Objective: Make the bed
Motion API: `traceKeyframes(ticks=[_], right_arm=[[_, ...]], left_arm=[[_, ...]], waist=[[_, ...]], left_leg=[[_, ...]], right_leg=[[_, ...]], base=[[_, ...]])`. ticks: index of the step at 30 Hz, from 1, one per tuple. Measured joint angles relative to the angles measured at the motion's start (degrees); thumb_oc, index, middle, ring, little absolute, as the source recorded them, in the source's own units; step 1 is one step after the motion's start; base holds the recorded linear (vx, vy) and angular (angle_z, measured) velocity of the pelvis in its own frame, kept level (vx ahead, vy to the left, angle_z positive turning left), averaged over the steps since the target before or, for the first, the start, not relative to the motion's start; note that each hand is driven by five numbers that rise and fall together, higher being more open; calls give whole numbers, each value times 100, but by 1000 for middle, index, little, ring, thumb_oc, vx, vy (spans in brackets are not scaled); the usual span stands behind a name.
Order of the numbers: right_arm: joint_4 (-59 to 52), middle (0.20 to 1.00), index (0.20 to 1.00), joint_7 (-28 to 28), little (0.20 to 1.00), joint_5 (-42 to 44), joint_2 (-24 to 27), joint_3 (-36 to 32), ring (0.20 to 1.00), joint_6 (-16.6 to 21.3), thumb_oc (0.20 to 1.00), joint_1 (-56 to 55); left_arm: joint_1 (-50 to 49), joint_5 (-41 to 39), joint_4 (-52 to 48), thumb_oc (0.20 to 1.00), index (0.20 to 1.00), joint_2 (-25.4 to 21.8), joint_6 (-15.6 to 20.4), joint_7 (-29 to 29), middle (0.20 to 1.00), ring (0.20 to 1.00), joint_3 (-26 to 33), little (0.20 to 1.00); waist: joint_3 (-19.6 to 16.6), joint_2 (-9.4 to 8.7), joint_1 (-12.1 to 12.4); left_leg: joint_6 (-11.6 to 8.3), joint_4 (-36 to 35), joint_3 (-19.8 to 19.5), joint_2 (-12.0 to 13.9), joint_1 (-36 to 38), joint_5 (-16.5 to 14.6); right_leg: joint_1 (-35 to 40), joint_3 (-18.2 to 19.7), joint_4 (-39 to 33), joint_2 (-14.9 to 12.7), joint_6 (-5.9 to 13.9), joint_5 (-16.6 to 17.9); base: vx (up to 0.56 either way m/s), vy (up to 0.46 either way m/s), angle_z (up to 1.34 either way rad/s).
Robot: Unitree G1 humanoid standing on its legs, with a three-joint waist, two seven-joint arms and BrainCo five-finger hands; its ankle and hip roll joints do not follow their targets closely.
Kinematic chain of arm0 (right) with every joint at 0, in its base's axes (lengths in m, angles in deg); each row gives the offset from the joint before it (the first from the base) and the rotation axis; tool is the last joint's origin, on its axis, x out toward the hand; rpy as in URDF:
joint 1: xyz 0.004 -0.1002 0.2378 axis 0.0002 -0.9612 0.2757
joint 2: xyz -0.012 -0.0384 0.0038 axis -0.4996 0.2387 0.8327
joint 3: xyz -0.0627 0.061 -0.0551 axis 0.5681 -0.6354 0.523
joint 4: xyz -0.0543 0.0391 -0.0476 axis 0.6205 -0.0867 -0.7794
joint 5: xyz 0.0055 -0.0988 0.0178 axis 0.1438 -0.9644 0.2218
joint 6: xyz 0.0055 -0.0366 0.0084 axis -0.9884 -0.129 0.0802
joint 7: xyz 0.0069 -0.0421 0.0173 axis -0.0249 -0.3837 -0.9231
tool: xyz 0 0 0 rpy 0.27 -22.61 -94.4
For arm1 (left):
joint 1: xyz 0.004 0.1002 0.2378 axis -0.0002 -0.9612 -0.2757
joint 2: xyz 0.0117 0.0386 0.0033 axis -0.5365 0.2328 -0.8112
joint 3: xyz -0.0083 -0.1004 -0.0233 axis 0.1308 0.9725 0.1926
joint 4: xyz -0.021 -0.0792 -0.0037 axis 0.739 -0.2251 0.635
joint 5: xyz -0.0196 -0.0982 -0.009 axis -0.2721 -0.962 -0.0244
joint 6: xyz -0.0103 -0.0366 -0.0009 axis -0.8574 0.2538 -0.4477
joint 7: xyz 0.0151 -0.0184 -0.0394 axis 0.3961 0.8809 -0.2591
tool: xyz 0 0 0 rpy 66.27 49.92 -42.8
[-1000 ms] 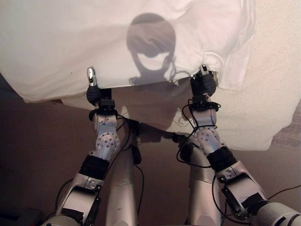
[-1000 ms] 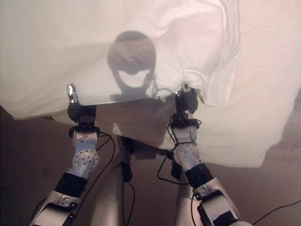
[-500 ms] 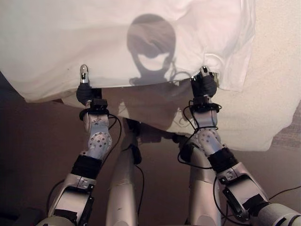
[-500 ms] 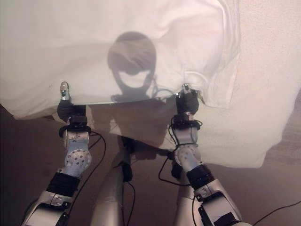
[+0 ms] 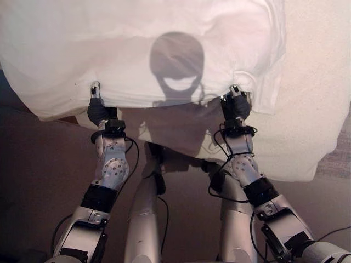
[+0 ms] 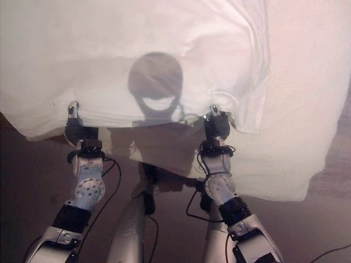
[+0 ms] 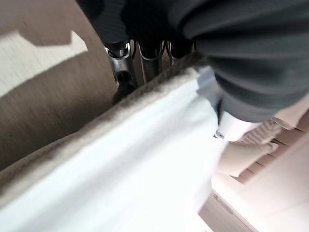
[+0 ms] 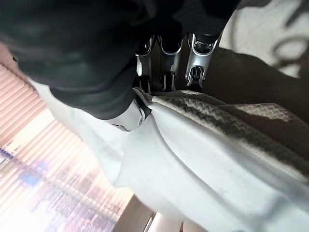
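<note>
left eye view, nearest first: the floor lies dark at the bottom, and both arms reach up from it to the near hem of the bedding. the left hand is at the hem, thumb showing on top of the white sheet; over in the left wrist view its fingers curl under the layered edge, so it's clenched on the sheet. the right hand mirrors it further along the same hem, and the right wrist view shows its fingers tucked beneath the fold with the thumb pressing from above, grasping the sheet as well. both wrist views catch a knitted beige blanket lying against the white cloth at the pinch, so each hand looks to have both layers.

further out, the sheet is held up off the floor between the two hands and spreads away, fairly smooth in the middle. on the right its side edge is creased and bunched, and past that the blanket hangs lower and wider than the sheet.

by my read the job is partway: the covers are gripped and lifted. left to do: carry them over the bed, lay them flat, square the right side.
</note>
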Motion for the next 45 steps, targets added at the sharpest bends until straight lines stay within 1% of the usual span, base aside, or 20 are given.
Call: traceKeyframes(ticks=[7, 13, 15, 16, 17, 19, 23, 25, 26, 28, 30, 31, 33, 34, 35, 38, 39, 41, 43, 45], right_arm=[[-8, 200, 200, -333, 200, -104, 12, -149, 200, -438, 200, -1014], [-205, 200, 200, -635, 200, -216, -55, -291, 200, -708, 200, -1505], [-371, 200, 200, -781, 200, -231, -61, -290, 200, -856, 200, -1575], [-462, 200, 200, -883, 200, -333, -62, -298, 200, -896, 200, -1622], [-487, 200, 200, -898, 200, -346, -53, -301, 200, -898, 200, -1676], [-434, 200, 200, -953, 200, -339, -188, -520, 200, -970, 200, -1851], [-339, 200, 200, -995, 200, -351, -89, -733, 200, -1047, 200, -1977], [-268, 200, 200, -1043, 200, -452, -79, -732, 200, -1071, 200, -1867], [-265, 200, 200, -1049, 200, -452, -77, -732, 200, -1072, 200, -1853], [-177, 200, 200, -1115, 200, -493, -139, -819, 200, -1185, 200, -2072], [-372, 200, 200, -1107, 200, -501, -69, -891, 200, -1197, 200, -2296], [-432, 200, 200, -1101, 200, -501, -61, -974, 200, -1197, 200, -2391], [-714, 200, 200, -1080, 200, -511, 88, -1221, 200, -1206, 200, -2750], [-770, 200, 200, -1112, 200, -606, 113, -1345, 200, -1211, 200, -2847], [-849, 200, 200, -1083, 200, -649, 98, -1467, 200, -1192, 200, -3107], [-738, 200, 200, -985, 200, -691, -302, -1423, 200, -1204, 200, -3064], [-665, 200, 200, -967, 200, -713, -310, -1402, 200, -1216, 200, -3050], [-605, 200, 200, -888, 200, -727, -371, -1277, 200, -1225, 200, -3006], [-618, 200, 200, -893, 200, -779, -416, -1248, 200, -1226, 200, -2947], [-683, 200, 200, -910, 200, -780, -364, -1253, 200, -1213, 200, -2934]], left_arm=[[-721, 132, 138, 200, 200, 53, -390, 582, 200, 200, 96, 200], [-1031, 224, -38, 200, 200, -119, -532, 892, 200, 200, 190, 200], [-1060, 250, -149, 200, 200, -131, -527, 949, 200, 200, 392, 200], [-1032, 394, -61, 200, 200, -205, -530, 976, 200, 200, 484, 200], [-1048, 424, -42, 200, 200, -201, -531, 984, 200, 200, 482, 200], [-1164, 484, -169, 200, 200, -167, -706, 1076, 200, 200, 458, 200], [-1332, 667, -229, 200, 200, 280, -832, 1188, 200, 200, 468, 200], [-1318, 674, -224, 200, 200, 130, -848, 1173, 200, 200, 475, 200], [-1321, 681, -227, 200, 200, 94, -848, 1174, 200, 200, 473, 200], [-1336, 1017, -193, 200, 200, 2, -869, 1179, 200, 200, 458, 200], [-1282, 1141, -208, 200, 200, -1, -909, 1180, 200, 200, 304, 200], [-1285, 1163, -219, 200, 200, 19, -944, 1189, 200, 200, 225, 200], [-1490, 1322, -370, 200, 200, 63, -1108, 1201, 200, 200, -10, 200], [-1538, 1425, -380, 200, 200, 70, -1180, 1283, 200, 200, -30, 200], [-1412, 1527, -365, 200, 200, 268, -1239, 1305, 200, 200, -179, 200], [-1695, 1533, -433, 200, 200, -11, -1247, 1282, 200, 200, -112, 200], [-1716, 1543, -434, 200, 200, -43, -1258, 1269, 200, 200, -106, 200], [-1829, 1579, -460, 200, 200, -116, -1262, 1234, 200, 200, -31, 200], [-1896, 1588, -462, 200, 200, -229, -1266, 1224, 200, 200, 24, 200], [-1902, 1663, -481, 200, 200, -68, -1266, 1222, 200, 200, 76, 200]], waist=[[-5, 11, -46], [2, 31, 54], [-4, 74, 131], [-14, 65, 93], [-28, 80, 64], [-91, 125, 7], [-327, 268, 113], [-631, 58, 230], [-664, 0, 295], [-939, -254, 248], [-989, -241, 52], [-1014, -186, -77], [-1272, 261, -182], [-1299, 279, -208], [-1403, 56, -233], [-1477, 50, -157], [-1481, 52, -246], [-1521, 98, -138], [-1585, 70, -105], [-1637, 21, -206]], left_leg=[[137, -29, 170, -188, 1316, -380], [298, -169, 291, -239, 2449, -609], [215, -374, 224, -201, 2655, -540], [189, -418, 16, -133, 2673, -610], [205, -469, 15, -197, 2707, -534], [144, -449, -69, -447, 2841, -545], [-61, -234, -216, -450, 3072, -556], [-320, 260, -297, -379, 2841, -774], [-117, 404, -306, -239, 2816, -948], [-713, 850, -952, 856, 2539, -1252], [-1055, 576, -170, 1690, 2544, -946], [-1097, 497, -173, 1668, 2551, -814], [-501, -156, -274, 1118, 2882, -15], [-1131, -109, -12, 967, 2993, -348], [-712, -29, 136, 393, 2893, -340], [-288, 136, 238, -12, 2871, -779], [-159, 132, 291, -126, 2936, -807], [-27, -520, 367, -61, 3340, -666], [-21, -1212, 302, -156, 3811, -419], [10, -1344, -161, -375, 3962, -474]], right_leg=[[1452, -56, -189, -181, 154, 63], [1958, -189, 567, -549, 519, 837], [1834, 86, 595, 26, 803, 358], [1659, 865, 408, 772, 803, -31], [1719, 841, 195, 870, 795, -33], [2474, 443, -510, 781, 86, -67], [2960, 159, -582, 643, -54, -120], [3113, 355, -870, 628, -460, -398], [3116, 331, -815, 601, -521, -398], [3155, 291, -802, 440, -498, -377], [3395, -118, -842, 264, -326, -286], [3534, -200, -924, 112, -152, -165], [3618, -320, -805, -285, 34, 175], [3751, -323, -758, -507, 412, 285], [3862, -403, -474, -1236, 508, 597], [3656, -471, -319, -1623, 108, 1624], [3553, -412, -116, -1596, 150, 2021], [2907, 29, 682, -1035, 994, 841], [2552, -111, 919, -167, 935, 200], [2485, -189, 321, 570, 422, -100]], base=[[147, 198, 11], [163, 92, -1], [313, 37, -28], [247, 13, -18], [218, -1, 3], [165, 10, 48], [172, 111, 29], [194, 382, 13], [178, 548, 2], [187, 626, 1], [224, 598, 51], [301, 734, 85], [161, 391, 45], [106, 314, 82], [197, 511, 92], [159, 586, 28], [123, 459, -17], [126, 291, -51], [120, 181, -63], [123, 92, -7]])
